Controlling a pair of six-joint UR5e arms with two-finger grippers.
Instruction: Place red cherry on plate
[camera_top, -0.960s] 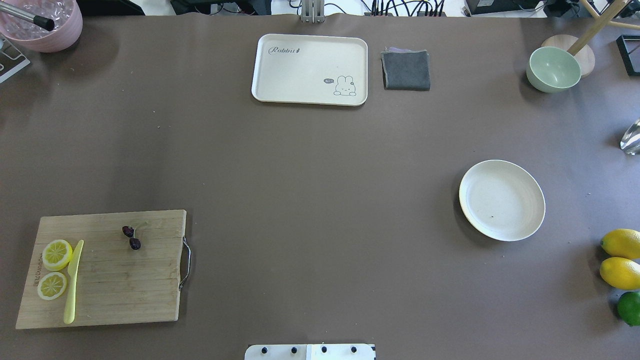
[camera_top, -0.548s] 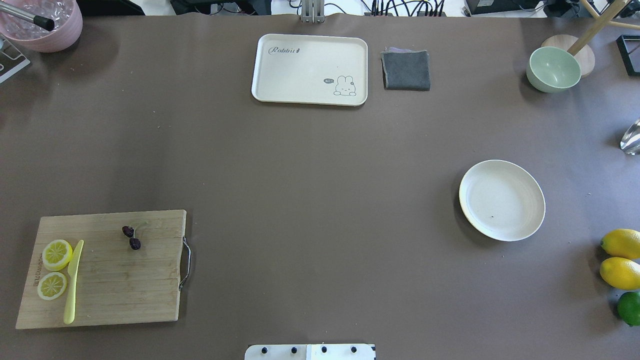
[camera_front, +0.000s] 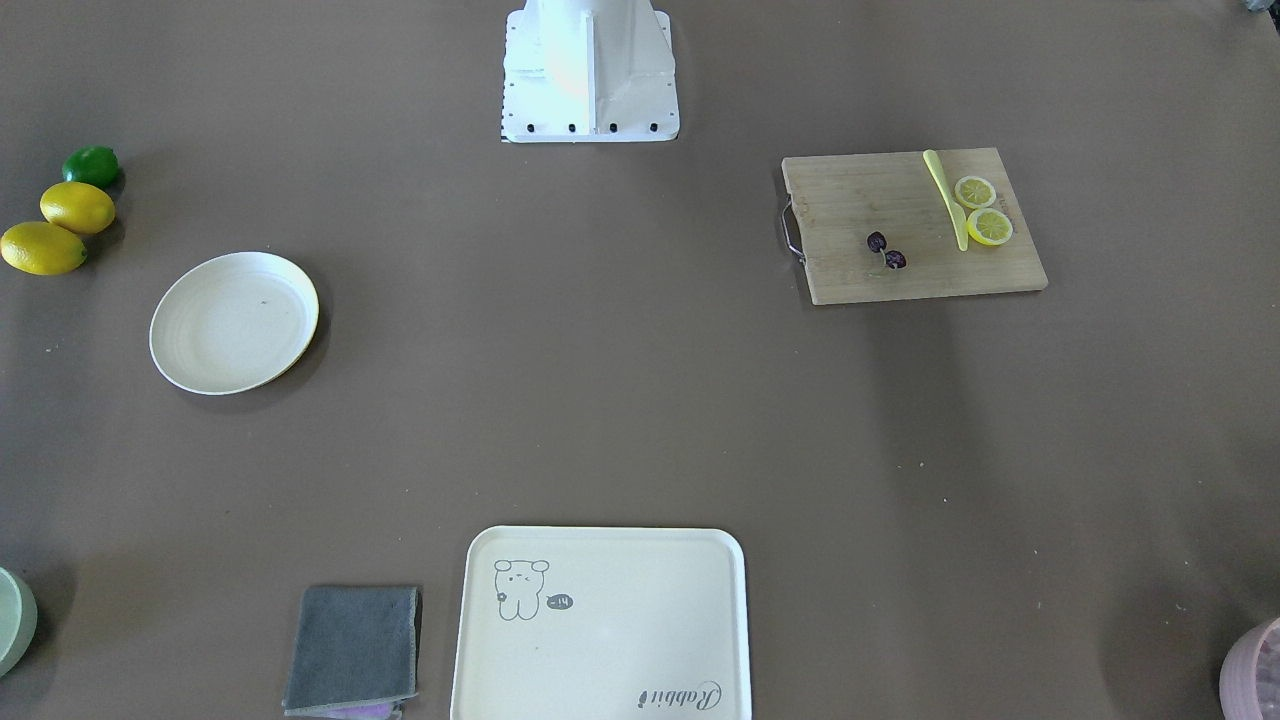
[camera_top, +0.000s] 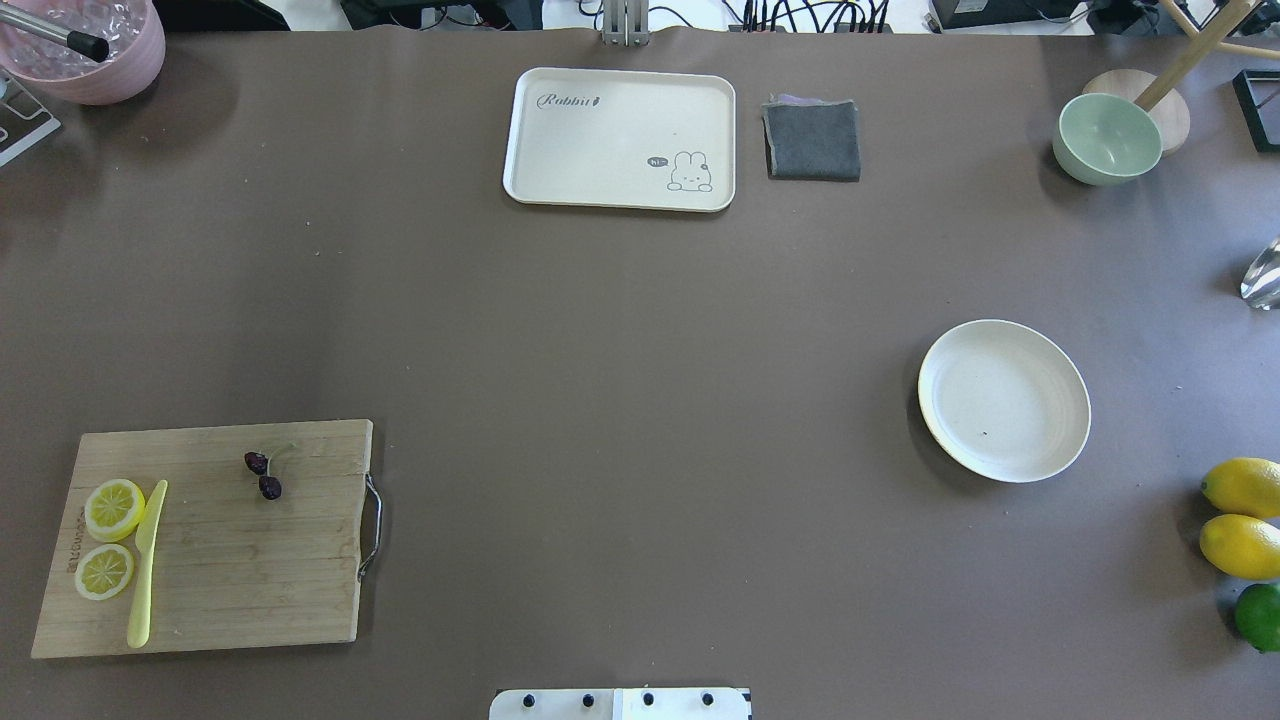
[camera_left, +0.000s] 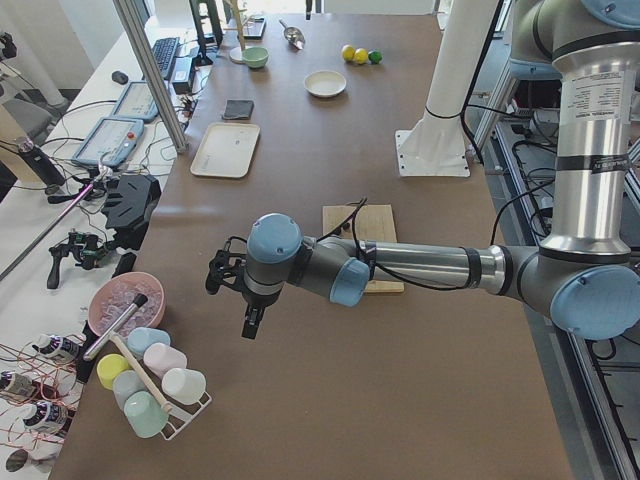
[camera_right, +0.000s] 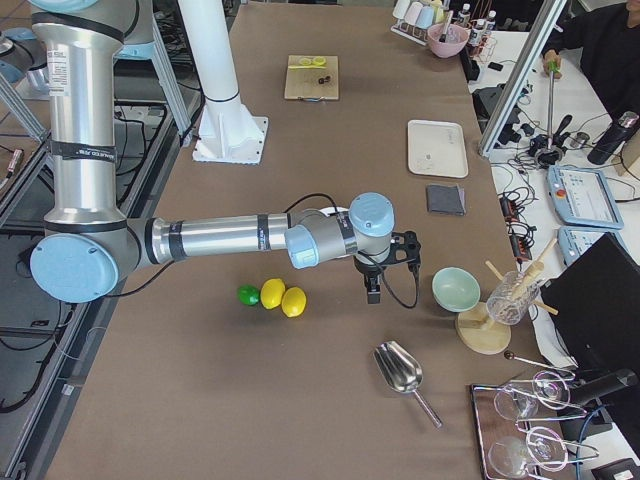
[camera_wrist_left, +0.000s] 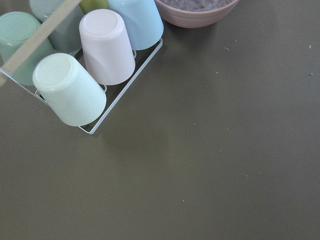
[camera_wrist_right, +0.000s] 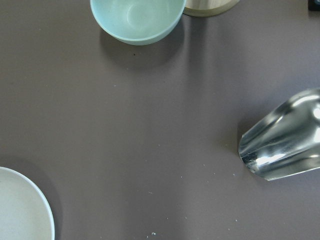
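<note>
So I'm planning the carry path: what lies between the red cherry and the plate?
Only the rest of the cutting board under the red cherry, then bare brown table up to the plate; the overhead view shows it.

L arm (camera_left: 420, 265) is held stretched level behind L tool (camera_left: 249, 322), which is pointed down; R arm (camera_right: 210, 238) and R tool (camera_right: 372, 290) likewise. Jaw state can't be told.

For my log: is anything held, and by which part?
Nothing visibly: the red cherry lies on the cutting board; left gripper and right gripper are elsewhere.
</note>
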